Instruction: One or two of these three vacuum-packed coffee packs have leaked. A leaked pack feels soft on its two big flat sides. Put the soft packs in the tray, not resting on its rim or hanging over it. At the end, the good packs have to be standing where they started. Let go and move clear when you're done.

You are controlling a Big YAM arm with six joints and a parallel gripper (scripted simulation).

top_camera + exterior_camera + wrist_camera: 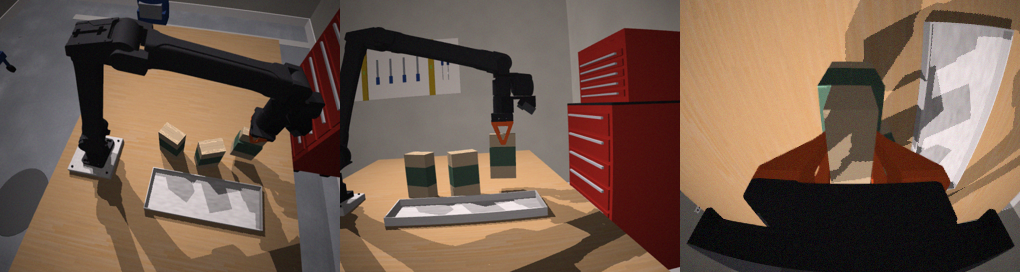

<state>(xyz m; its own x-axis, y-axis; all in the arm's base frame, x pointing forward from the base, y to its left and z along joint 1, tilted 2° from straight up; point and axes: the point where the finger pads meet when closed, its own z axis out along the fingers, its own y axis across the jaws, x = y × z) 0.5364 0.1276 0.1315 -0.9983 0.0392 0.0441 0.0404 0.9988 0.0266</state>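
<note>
Three tan coffee packs with a green band are on the wooden table. The left pack (171, 138) (420, 174) and the middle pack (210, 151) (463, 172) stand upright behind the grey tray (204, 197) (466, 211). My gripper (502, 139) (257, 138), with orange fingers, is shut on the top of the right pack (502, 155) (246, 143) and holds it upright, lifted a little above the table. In the wrist view the held pack (851, 131) hangs between the fingers, with the tray (961, 104) to its right.
A red drawer cabinet (626, 136) (320, 93) stands close to the right of the gripper. The arm's base plate (96, 155) is at the table's left. The tray holds nothing.
</note>
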